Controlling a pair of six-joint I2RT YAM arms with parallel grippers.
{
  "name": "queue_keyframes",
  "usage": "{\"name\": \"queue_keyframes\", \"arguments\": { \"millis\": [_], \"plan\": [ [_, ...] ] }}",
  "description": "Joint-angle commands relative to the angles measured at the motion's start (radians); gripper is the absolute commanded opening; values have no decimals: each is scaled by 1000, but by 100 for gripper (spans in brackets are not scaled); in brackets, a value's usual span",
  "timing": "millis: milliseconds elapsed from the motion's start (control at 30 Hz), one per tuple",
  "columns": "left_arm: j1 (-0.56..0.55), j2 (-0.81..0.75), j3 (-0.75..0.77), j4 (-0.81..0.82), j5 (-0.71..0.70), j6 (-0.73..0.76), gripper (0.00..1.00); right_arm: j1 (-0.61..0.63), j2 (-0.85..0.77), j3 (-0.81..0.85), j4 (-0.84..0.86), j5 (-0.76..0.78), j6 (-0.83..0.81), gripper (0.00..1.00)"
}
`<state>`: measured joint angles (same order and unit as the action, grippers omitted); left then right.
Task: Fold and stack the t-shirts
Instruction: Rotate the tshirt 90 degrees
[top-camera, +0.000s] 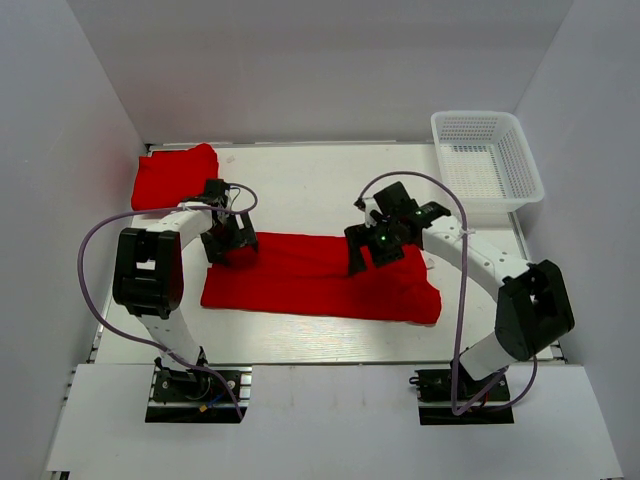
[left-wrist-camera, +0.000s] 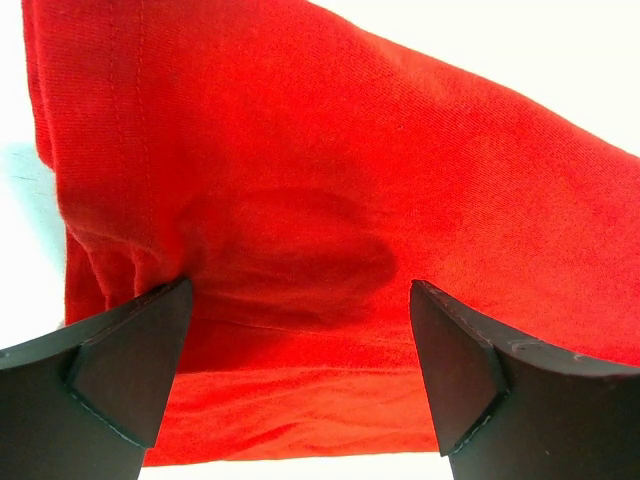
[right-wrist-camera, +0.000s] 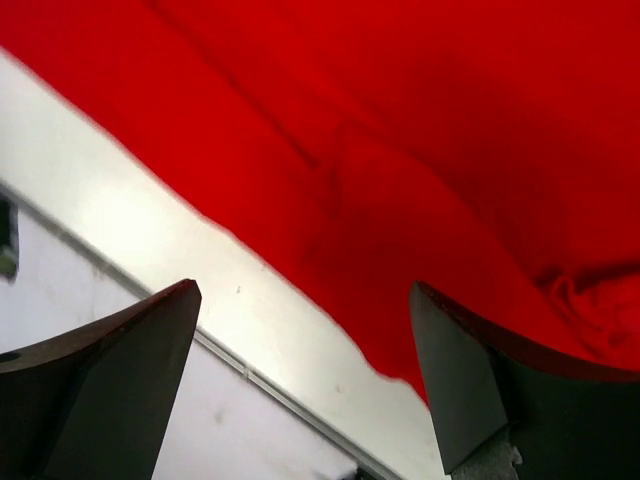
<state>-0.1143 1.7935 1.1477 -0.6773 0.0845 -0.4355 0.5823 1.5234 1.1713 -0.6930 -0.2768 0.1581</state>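
A red t-shirt (top-camera: 320, 278) lies folded into a long strip across the middle of the table. A second red t-shirt (top-camera: 174, 176) lies folded at the back left. My left gripper (top-camera: 228, 250) is open over the strip's left end; its wrist view shows the red cloth (left-wrist-camera: 300, 200) between and beyond the spread fingers (left-wrist-camera: 130, 370). My right gripper (top-camera: 362, 262) is open above the strip's middle, clear of it. Its wrist view shows the shirt's edge (right-wrist-camera: 420, 150) over the white table, with nothing between the fingers (right-wrist-camera: 465, 370).
A white mesh basket (top-camera: 488, 165) stands at the back right corner. The table's metal edge rail (right-wrist-camera: 250, 375) shows in the right wrist view. White walls enclose the table on three sides.
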Motion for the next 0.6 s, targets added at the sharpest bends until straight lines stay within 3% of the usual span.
{"name": "queue_keyframes", "arguments": {
  "millis": [0, 400, 567],
  "plan": [
    [7, -8, 10, -2, -43, -5, 100, -39, -6, -74, 177, 13, 126, 90],
    [7, -17, -36, 7, -72, -23, 100, -182, 32, -432, 419, 54, 224, 90],
    [7, -40, -86, 7, -94, -54, 100, -226, 122, -463, 536, 32, 228, 90]
  ]
}}
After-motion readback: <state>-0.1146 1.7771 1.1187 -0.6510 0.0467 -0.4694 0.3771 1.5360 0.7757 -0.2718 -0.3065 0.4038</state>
